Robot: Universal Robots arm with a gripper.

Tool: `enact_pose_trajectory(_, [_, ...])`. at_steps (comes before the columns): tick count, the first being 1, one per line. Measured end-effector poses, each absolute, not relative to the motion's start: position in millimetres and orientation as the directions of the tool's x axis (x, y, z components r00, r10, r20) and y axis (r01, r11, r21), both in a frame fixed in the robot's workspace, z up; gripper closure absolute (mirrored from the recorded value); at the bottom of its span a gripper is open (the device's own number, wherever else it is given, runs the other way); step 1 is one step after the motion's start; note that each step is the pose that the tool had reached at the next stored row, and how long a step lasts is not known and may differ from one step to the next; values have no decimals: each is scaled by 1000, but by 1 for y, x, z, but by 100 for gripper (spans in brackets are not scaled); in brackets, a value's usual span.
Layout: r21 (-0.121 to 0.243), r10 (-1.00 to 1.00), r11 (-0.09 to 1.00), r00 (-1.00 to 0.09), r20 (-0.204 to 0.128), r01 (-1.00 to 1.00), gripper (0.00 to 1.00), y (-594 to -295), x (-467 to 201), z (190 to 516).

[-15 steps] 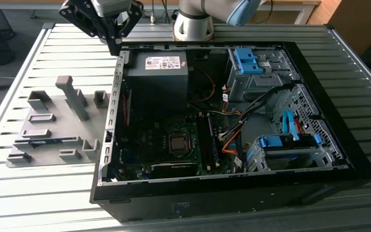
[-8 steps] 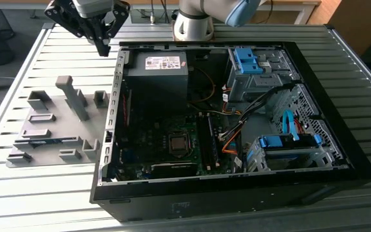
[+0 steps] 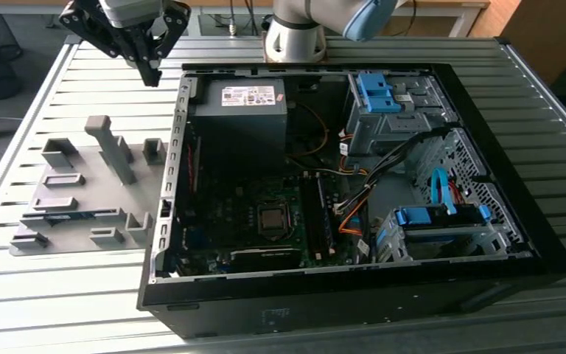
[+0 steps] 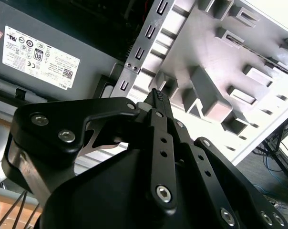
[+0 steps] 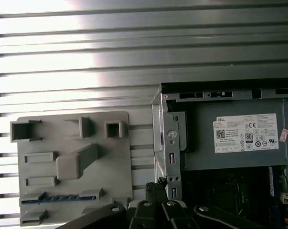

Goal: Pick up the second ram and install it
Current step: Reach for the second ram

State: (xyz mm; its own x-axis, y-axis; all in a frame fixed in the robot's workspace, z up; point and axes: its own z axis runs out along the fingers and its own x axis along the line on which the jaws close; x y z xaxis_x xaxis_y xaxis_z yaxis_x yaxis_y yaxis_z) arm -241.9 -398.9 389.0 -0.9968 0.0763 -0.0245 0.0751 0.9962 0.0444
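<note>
lying along a low slot in the gray holder plate (image 3: 96, 168), the second ram (image 3: 71, 214) is showing as a thin blue-green strip toward the plate's near end in the exterior view. the plate is sitting on the slatted metal table (image 3: 57, 295), just beside the open computer case (image 3: 362, 306), on the exterior view's left of it. the gripper (image 3: 151, 76) is hanging above the table past the plate's far end, near the case corner by the power supply (image 3: 239, 110), well apart from the second ram. its jaws are clenching together on nothing.
</note>
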Motion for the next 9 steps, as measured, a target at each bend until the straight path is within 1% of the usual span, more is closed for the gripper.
enact_pose_trajectory(9, [44, 76, 996, -997, -24, 75, 89, -399, -252, 389])
